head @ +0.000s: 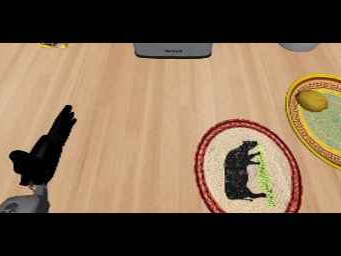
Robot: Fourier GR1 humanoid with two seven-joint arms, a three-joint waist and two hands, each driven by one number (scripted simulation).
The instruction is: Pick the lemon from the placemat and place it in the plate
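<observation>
Nearest you, low on the left, your left hand (46,150) rests over the bench (143,110) with its fingers straight and pressed together, holding nothing; the right hand is out of view. Your lemon (312,100) lies in the plate (297,125) at the right, off the placemat (247,166), so the task looks done.

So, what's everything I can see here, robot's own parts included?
counter: one, light wood, under everything.
lemon: one, yellow, in the plate, near its upper left rim.
plate: one, yellow rim, green middle, right side.
placemat: one, cream with red border and black animal shape, lower middle.
grey box: one, grey, far edge, middle.
grey object: one, pale grey, far right, cut off.
yellow object: one, yellow, far left, cut off.
left hand: one, black, open, resting lower left, fingers up.
</observation>
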